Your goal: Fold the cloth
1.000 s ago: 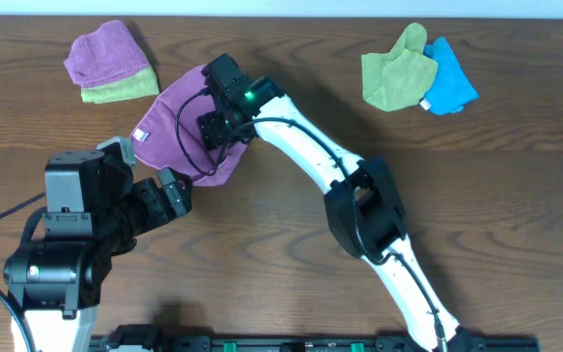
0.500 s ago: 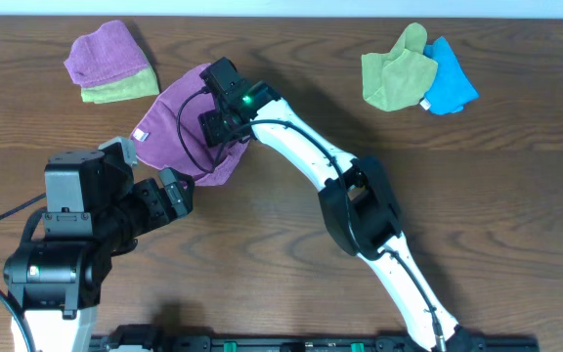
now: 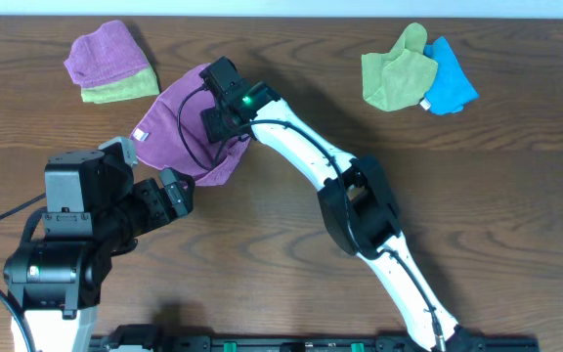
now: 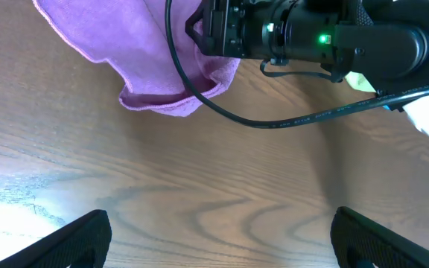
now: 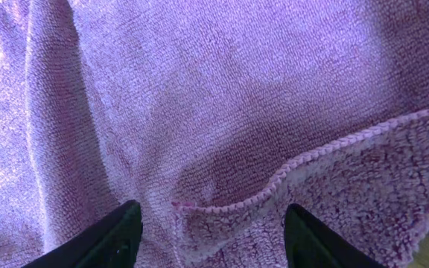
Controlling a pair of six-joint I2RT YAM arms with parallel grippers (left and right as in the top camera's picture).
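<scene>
The purple cloth (image 3: 179, 127) lies crumpled on the wooden table, its small white tag (image 3: 143, 135) at the left corner. It also shows in the left wrist view (image 4: 147, 52) and fills the right wrist view (image 5: 222, 112). My right gripper (image 3: 215, 125) hovers over the cloth's right part, fingers open (image 5: 211, 231) on either side of a stitched hem edge, holding nothing. My left gripper (image 3: 172, 193) sits just below the cloth's lower edge, open and empty over bare wood (image 4: 218, 238).
A second purple cloth on a lime-green one (image 3: 110, 64) lies at the back left. A green cloth (image 3: 397, 68) and a blue cloth (image 3: 450, 83) lie at the back right. The right arm's cable (image 4: 222, 112) hangs across the cloth's lower edge.
The right gripper has shifted slightly toward the back over the cloth. The left arm has not moved.
</scene>
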